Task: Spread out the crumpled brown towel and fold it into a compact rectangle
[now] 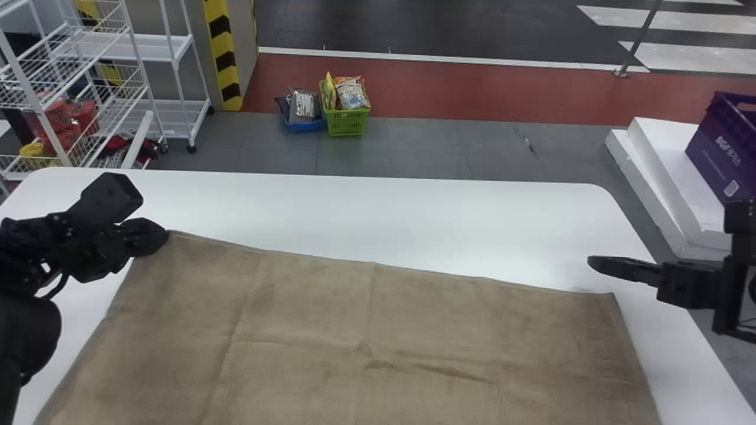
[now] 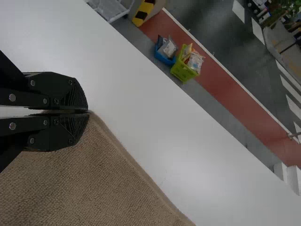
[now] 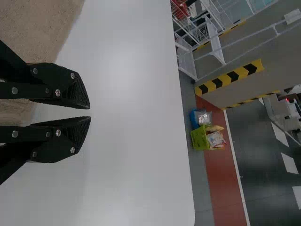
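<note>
The brown towel (image 1: pixel 366 330) lies spread over the white table, mostly flat with a few creases, its near part cut off by the head view's bottom edge. At its far left corner is my left gripper (image 1: pixel 160 236). In the left wrist view the left gripper (image 2: pixel 88 112) is shut on the corner of the towel (image 2: pixel 108 174). My right gripper (image 1: pixel 596 264) hovers above the table beyond the towel's far right corner, not touching it. The right wrist view has the right gripper (image 3: pixel 90 113) open over bare tabletop, with the towel (image 3: pixel 37 28) off to one side.
The white table (image 1: pixel 384 206) carries the towel. On the floor beyond it stand a green basket (image 1: pixel 347 123) and a blue basket (image 1: pixel 307 125). White wire shelves (image 1: pixel 77 77) are at the back left; a purple crate (image 1: pixel 723 153) sits on white blocks at the right.
</note>
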Available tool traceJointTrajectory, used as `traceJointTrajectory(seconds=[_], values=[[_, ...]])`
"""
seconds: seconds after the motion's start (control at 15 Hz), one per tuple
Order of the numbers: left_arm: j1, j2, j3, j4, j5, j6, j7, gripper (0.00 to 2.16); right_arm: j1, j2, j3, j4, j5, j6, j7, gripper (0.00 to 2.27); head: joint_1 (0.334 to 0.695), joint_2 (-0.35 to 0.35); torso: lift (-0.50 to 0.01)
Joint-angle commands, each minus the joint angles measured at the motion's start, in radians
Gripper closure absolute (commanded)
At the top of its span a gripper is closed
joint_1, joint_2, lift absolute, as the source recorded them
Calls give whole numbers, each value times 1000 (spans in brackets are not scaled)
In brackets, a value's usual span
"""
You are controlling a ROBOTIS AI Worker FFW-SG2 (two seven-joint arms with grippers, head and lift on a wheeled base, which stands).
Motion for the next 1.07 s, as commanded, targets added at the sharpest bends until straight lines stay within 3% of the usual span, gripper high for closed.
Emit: traceJointTrajectory(seconds=[0.0, 0.53, 1.0], values=[[-2, -1, 0, 9, 0, 0, -1, 1079, 10, -5, 5, 1, 7, 32, 12, 890, 695, -90, -127], [14, 7, 12, 7, 0, -3, -10, 1075, 148, -43, -84, -133, -57, 170, 41, 745, 695, -117, -127], [32, 7, 20, 2, 2, -28, -14, 1079, 142, -26, -28, -125, -49, 149, 32, 768, 695, -106, -127]])
